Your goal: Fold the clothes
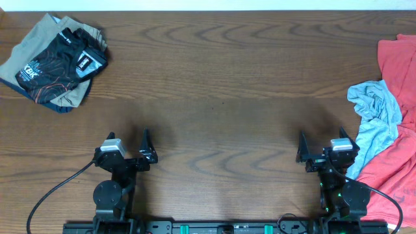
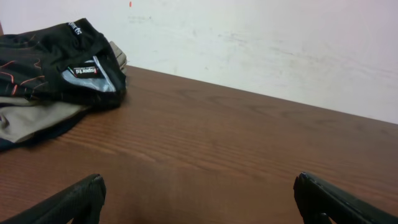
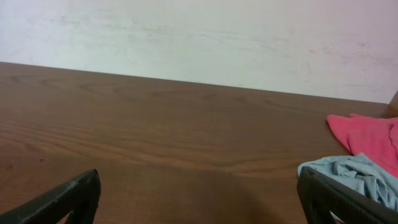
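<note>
The coral-red T-shirt point(image 1: 398, 62) lies crumpled at the right edge of the table point(image 1: 221, 84). Its long run goes from far to near along that edge, and part of it is cut off by the overhead frame. None of its print shows from here. A smaller pale blue-grey garment point(image 1: 377, 114) is bunched on top of its inner side, spilling a little onto the bare wood. Both pieces are rumpled, with no flat hem or sleeve laid out, so they would likely need spreading before any fold. The heap sits just to the right of the right gripper point(image 1: 322, 144) and slightly beyond it. In the right wrist view the blue cloth shows close by the right finger, with red further back. That arm is plainly the nearer one, and its jaws are spread wide around nothing. The left gripper point(image 1: 127, 144) is well apart from the heap on the other side, its jaws also spread and empty. Beyond it, at the far left corner, is a stack of folded garments point(image 1: 55, 62), black on tan.
</note>
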